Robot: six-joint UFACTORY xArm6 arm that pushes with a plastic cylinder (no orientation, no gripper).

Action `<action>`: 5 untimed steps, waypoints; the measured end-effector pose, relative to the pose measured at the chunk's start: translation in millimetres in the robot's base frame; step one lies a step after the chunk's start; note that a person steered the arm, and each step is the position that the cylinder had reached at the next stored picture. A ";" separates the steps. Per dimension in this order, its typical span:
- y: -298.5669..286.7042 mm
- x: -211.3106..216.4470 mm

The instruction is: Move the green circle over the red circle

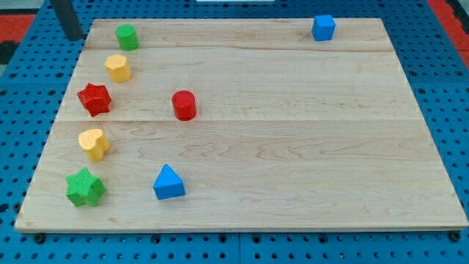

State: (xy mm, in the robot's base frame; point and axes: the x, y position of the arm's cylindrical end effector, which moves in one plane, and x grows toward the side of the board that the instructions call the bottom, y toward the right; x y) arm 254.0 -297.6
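Dark straight rod [66,18] cut off by the view's top edge, upper length out of sight; lower end, my tip [73,37], just past the pale wooden board's [293,147] top-left corner, left of the green round block [127,37]; blue perforated base [440,88] cropped on all sides; red patches at the top corners too cropped to identify.

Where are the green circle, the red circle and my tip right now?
green circle [127,37]: camera view, on its top face.
red circle [184,105]: camera view, on its side wall.
my tip [74,36]: camera view, the rod's very end, left of the green circle.
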 end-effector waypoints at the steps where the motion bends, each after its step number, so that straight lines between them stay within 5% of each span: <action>1: 45.5 7.9; 2: 99.5 7.9; 4: 58.3 -27.6; 5: 111.1 -33.4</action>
State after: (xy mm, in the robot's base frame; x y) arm 220.7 -186.5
